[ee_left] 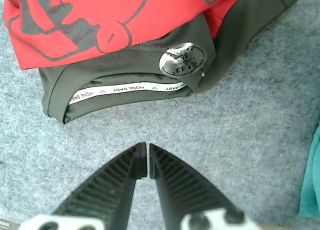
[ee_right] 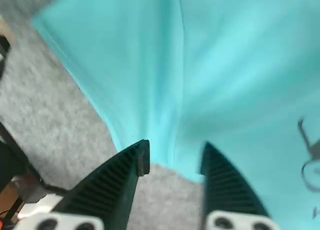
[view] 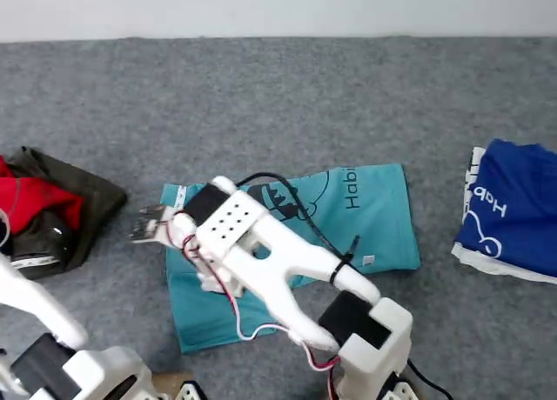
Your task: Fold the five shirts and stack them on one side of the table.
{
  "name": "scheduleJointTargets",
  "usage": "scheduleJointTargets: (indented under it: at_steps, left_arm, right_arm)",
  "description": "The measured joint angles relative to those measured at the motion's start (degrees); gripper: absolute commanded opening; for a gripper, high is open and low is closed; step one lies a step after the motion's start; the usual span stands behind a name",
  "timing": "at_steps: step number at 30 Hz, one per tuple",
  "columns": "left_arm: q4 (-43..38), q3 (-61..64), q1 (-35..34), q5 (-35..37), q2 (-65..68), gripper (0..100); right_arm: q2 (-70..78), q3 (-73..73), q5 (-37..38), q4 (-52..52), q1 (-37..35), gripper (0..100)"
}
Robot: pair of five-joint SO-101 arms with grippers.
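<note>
Nearest the lens in the right wrist view, the right gripper is standing with its ribbed fingers parted a moderate way and gripping nothing. The edge of the teal shirt is lying just beyond the tips, where the cloth is meeting the grey felt table cover. In my judgement it is sitting there to take that hem for a fold. In the high view this arm is stretching across the teal shirt, which is lying spread in the middle of the table, to the side of it that is facing the stack.

The left gripper is hovering with its fingers pressed together, holding nothing, over bare felt just short of the dark olive shirt, on which the red shirt is resting. Those two are forming the stack at one side of the table, so the left arm is probably waiting clear of the work. The blue shirt is lying well apart at the opposite side, looking folded but not yet stacked.

The right arm is covering much of the teal shirt's middle, so how its folds are lying there is hard to judge. Whether the right fingertips are touching cloth, I cannot tell. The frame edges are cutting off the stack and the blue shirt. A white band is showing under the blue, lining or another garment, I cannot say. I am counting four shirts for certain.
</note>
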Motion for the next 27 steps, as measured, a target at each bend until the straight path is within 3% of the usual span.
scheduleJointTargets:
  at_steps: [15,27]
  left_arm:
    - [-0.2,-3.5,-3.3,0.0,0.0,2]
    - [-0.1,-3.7,-4.0,-1.6,0.0,2]
  right_arm:
    - [12.7,-1.8,0.0,-8.3,-14.0,1.0]
    - [8.4,-1.8,-1.8,-4.1,-13.0,3.8]
